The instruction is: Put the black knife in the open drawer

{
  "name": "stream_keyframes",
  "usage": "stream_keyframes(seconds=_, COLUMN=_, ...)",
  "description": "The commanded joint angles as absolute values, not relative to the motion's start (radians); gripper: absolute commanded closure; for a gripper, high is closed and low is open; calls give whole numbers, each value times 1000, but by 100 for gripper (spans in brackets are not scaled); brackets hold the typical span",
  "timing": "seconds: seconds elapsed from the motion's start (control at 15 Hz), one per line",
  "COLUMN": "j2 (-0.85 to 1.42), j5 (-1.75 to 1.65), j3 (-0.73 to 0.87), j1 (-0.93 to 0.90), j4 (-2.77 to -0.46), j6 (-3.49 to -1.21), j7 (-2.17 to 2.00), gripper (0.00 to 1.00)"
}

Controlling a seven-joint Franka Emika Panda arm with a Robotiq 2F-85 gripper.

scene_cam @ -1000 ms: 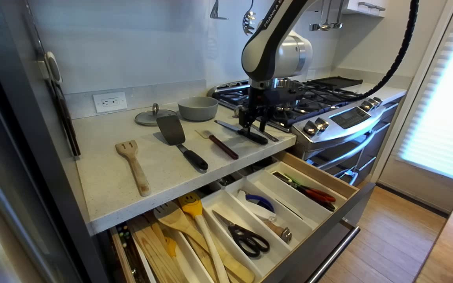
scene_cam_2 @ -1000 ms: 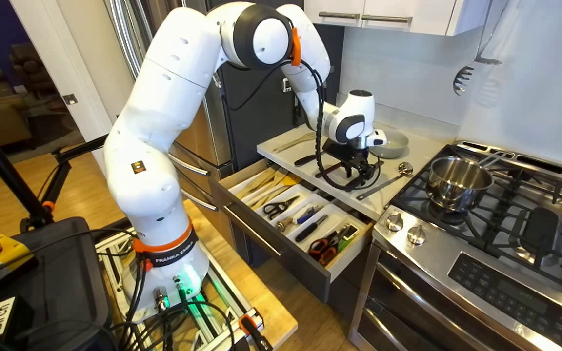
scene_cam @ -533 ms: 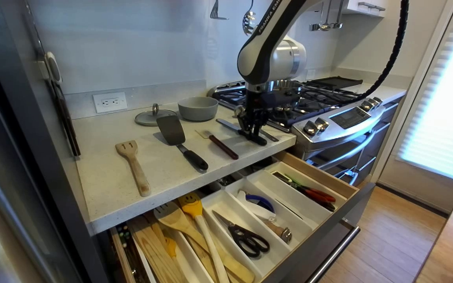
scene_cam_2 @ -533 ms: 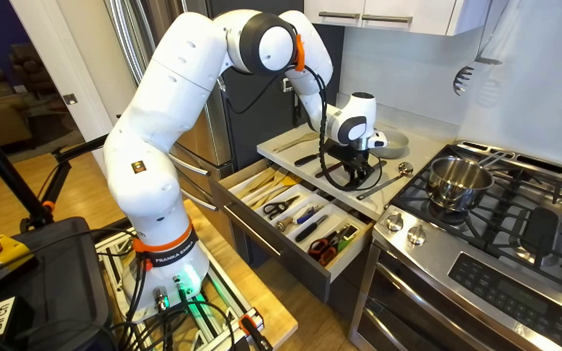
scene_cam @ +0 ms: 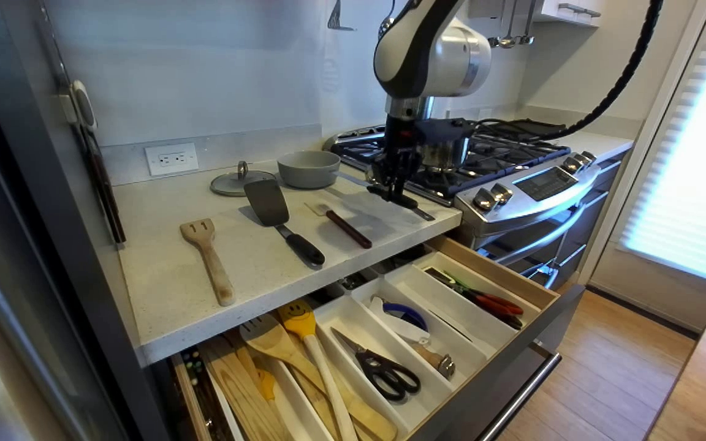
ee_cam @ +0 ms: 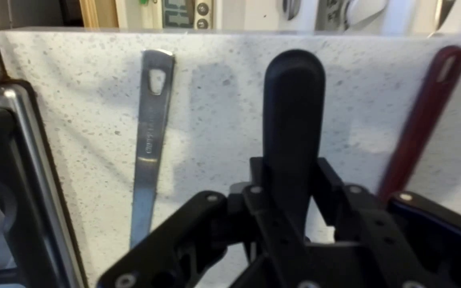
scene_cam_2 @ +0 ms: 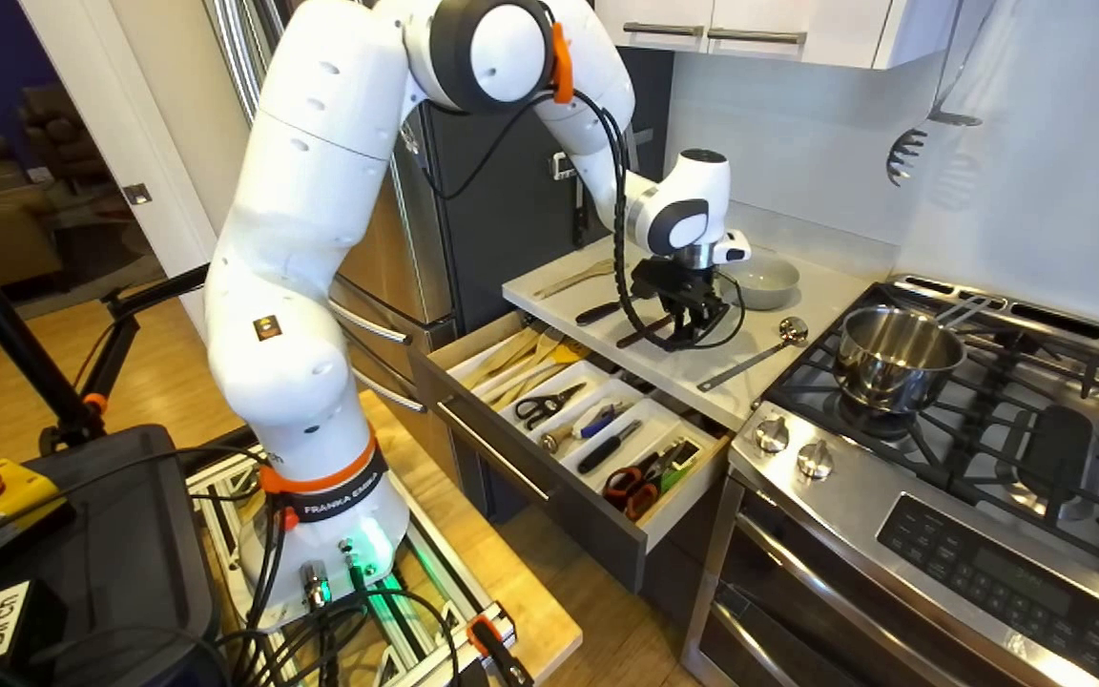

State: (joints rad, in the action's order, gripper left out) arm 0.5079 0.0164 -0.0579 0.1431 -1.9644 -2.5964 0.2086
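Blk knife point(ee_cam: 293, 100) held up off ctr point(scene_cam: 157, 263)

L to R in an ext. view, we see a wooden spatula point(scene_cam: 213, 263), a blk turner point(scene_cam: 271, 207), a gray bowl point(scene_cam: 309, 174) and a red-handled utensil point(scene_cam: 348, 229) on the ctr. Next, our gripper point(ee_cam: 291, 172) has the knife pinched by its handle. Open drawer point(scene_cam: 494, 269) sits below, in front; stove point(scene_cam: 524, 208) further R.

The claw point(ee_cam: 290, 172) hides part of the black knife point(ee_cam: 294, 104).
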Motion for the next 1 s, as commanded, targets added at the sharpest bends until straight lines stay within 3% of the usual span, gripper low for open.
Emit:
stream_keyframes(seconds=0.0, j2=272, j5=156, j3=-187, j1=255, j4=-2208, j6=-2562, j7=477, gripper=92)
stream_keyframes(seconds=0.27, j2=71, j5=320, j3=-349, j1=389, j4=-2377, j6=-2467, j7=770, gripper=92)
stream_keyframes(seconds=0.47, j2=-67, j5=421, j3=-383, j1=424, j4=-2489, j6=-2349, j7=990, gripper=92)
stream_keyframes(seconds=0.53, j2=-114, j5=433, j3=-366, j1=420, j4=-2526, j6=-2297, j7=1063, gripper=92)
stream_keyframes(seconds=0.6, j2=-159, j5=433, j3=-198, j1=277, j4=-2556, j6=-2228, j7=1134, gripper=92)
stream_keyframes(seconds=0.93, j2=-272, j5=192, j3=32, j1=204, j4=-2649, j6=-1959, j7=1336, gripper=92)
